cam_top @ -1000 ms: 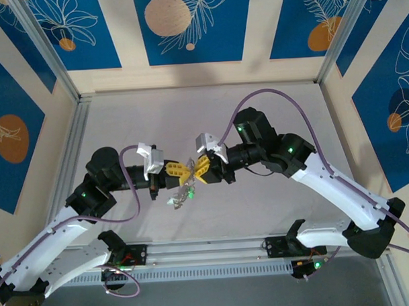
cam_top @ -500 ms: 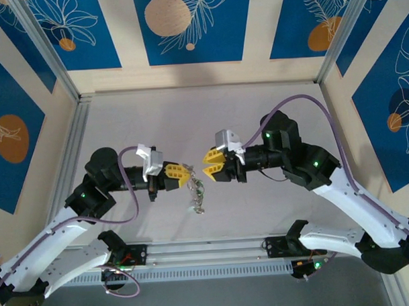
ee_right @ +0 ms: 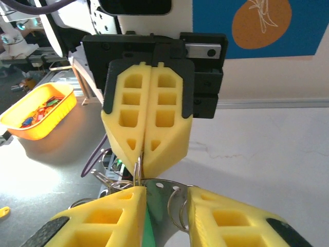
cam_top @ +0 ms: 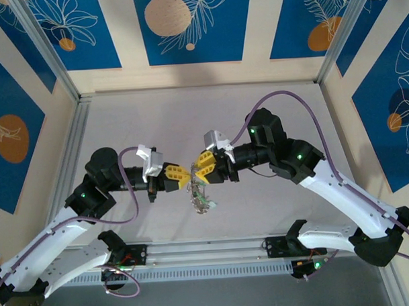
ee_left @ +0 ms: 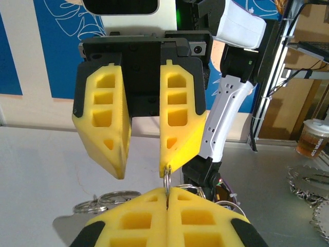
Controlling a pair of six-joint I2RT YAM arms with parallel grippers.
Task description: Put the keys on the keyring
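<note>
Large thin silvery wire keyring: pinched in left gripper, jaws closed tight on wire, above grey desk. Small silvery keys dangle beneath. Right gripper: jaws narrowly parted, straddling key bunch. Threading step, likely. Next: line key hole up with ring end.

Near edge: left gripper, two yellow fingers pressed flat together, pinching the keyring, a thin silvery loop seen edge-on and standing up from their seam.
Facing it: right gripper, yellow fingers pointing down, jaws apart; one fingertip sits right at the loop's top.
Low left: silvery rings beside the near fingers.
Far right: clear cup of brown liquid.
Ground: grey table.
</note>
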